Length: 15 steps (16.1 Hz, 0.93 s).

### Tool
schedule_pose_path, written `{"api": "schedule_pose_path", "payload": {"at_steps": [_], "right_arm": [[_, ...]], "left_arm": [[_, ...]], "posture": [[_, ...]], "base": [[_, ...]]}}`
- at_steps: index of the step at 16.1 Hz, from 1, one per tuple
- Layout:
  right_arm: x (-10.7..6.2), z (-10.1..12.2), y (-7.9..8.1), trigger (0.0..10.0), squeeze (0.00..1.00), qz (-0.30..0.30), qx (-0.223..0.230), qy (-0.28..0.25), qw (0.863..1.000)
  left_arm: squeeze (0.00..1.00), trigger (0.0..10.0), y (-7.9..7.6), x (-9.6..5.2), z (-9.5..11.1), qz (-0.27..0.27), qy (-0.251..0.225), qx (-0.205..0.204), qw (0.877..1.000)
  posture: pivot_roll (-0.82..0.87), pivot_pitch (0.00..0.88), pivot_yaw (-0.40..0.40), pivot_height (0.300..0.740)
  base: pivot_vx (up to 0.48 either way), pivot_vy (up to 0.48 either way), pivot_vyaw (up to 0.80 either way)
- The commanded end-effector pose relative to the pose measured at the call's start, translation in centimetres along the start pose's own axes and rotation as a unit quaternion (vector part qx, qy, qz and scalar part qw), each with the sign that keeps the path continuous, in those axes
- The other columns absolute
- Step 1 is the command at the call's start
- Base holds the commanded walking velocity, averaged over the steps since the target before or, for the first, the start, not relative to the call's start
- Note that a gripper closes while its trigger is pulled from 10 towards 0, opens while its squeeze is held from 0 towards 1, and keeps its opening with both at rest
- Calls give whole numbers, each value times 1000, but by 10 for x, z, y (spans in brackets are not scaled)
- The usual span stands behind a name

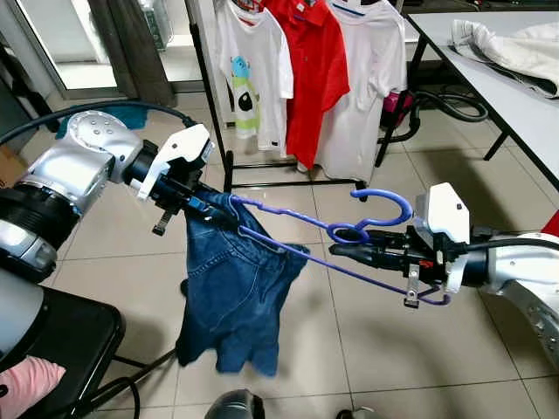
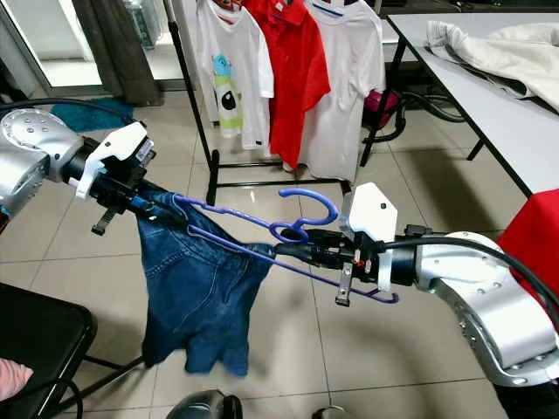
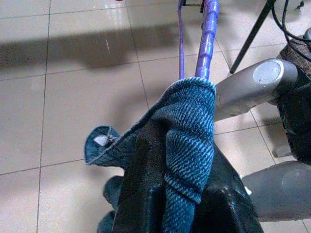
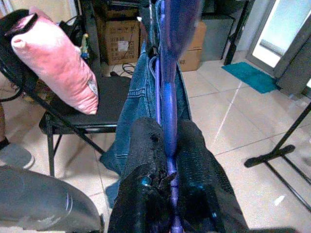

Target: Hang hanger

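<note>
left end effector (image 2: pixel 131 205) grips jeans (image 2: pixel 196 297) | right end effector (image 2: pixel 293 251) clamps purple hanger (image 2: pixel 306 218)

The scene is viewed from head height by the two eye views, both directed forward and down over the tiled floor (image 1: pixel 367 349). Nearly the same area is covered by both: the clothes rack (image 1: pixel 210 105) at the far end, a white surface (image 2: pixel 498 105) at the right edge, and the purple hanger (image 1: pixel 349 236) at mid-distance. The left wrist view is aimed along its own jaws, very close to blue denim (image 3: pixel 187 145), with floor beyond. The right wrist view is directed along the hanger toward a black chair (image 4: pixel 82 124).
</note>
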State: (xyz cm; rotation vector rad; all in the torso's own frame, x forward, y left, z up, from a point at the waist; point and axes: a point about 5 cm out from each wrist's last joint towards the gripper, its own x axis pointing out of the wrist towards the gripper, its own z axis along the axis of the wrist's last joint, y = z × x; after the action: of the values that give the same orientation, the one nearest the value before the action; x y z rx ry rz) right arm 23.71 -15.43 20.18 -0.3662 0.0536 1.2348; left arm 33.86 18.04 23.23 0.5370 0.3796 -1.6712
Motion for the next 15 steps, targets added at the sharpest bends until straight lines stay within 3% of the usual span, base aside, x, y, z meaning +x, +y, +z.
{"api": "schedule_pose_path", "payload": {"at_steps": [1,2,3,8,15], "right_arm": [[11,11,5,10000,0,28,-22,-22,999],[9,8,3,10000,0,18,2,-21,1000],[8,6,1,10000,1000,12,13,-21,1000],[-21,-8,-14,10000,1000,-40,22,3,999],[-62,-10,-36,10000,1000,-157,25,-13,987]], "left_arm": [[0,0,1,15,20,-31,-29,48,998],[0,0,0,10,15,-20,-29,43,998],[0,0,-1,8,14,-16,-30,40,999],[0,0,-10,-8,-2,16,-40,12,999],[0,0,-20,2,-34,40,-36,-26,998]], "posture": [[13,35,74,740],[13,34,73,740],[13,31,69,740],[16,15,58,740],[7,1,58,740]], "base": [[0,0,0],[0,0,0],[0,0,0],[0,0,0],[0,0,0]]}}
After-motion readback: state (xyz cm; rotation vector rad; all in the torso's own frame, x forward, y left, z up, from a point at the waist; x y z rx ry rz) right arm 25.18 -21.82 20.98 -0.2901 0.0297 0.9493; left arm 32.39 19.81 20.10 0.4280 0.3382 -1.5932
